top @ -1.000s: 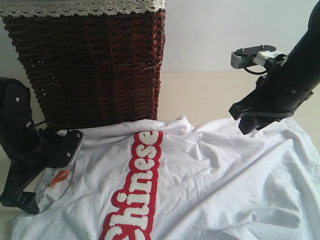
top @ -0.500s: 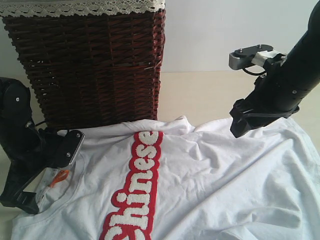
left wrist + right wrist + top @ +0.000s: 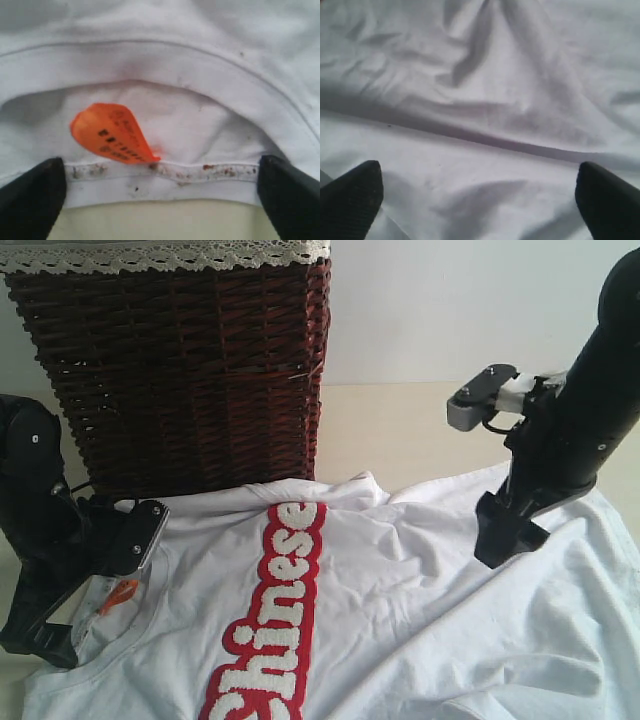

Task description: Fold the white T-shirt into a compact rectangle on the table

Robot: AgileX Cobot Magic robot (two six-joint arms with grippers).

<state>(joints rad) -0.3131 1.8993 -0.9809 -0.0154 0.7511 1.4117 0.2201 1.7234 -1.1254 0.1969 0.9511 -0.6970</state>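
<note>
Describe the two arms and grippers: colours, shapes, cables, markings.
Both arms are matte black. The right arm is a thick rounded column carrying a grey camera block with screws, a white bracket and a thin black cable. The left arm shows rounded housings with small screws and a grey-edged plate. Fingers are black wedges. No markings visible.

On the white T-shirt [image 3: 420, 620] we read fuzzy white lettering outlined in red [image 3: 275, 615], running across the chest: "hinese" is plain, and the capital before it is cut off at the near edge of the exterior view. The orange neck tag [image 3: 114, 134] carries rows of small black print, too blurred for us to read.
</note>
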